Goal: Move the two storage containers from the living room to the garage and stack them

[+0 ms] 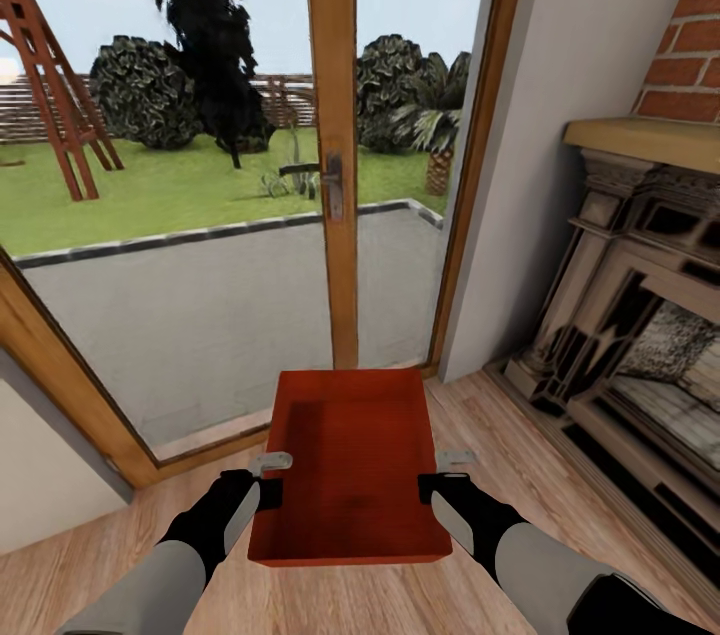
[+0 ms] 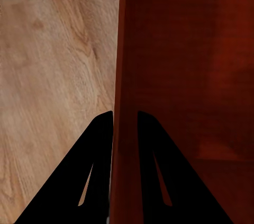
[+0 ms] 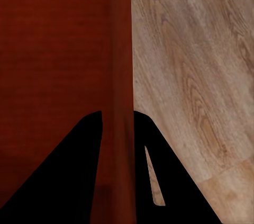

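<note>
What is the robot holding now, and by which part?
One storage container, open side up: the left gripper pinches its left side wall, the right gripper its right side wall.

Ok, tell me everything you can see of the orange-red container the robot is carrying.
The storage container is an orange-red, open-top rectangular bin with plain straight walls and nothing visible inside. It looks like smooth plastic or lacquered wood. It sits level between both arms, in front of the glazed door, with wood plank floor below it. The left pincer grips its left wall and the right pincer its right wall, one finger inside and one outside each wall.
</note>
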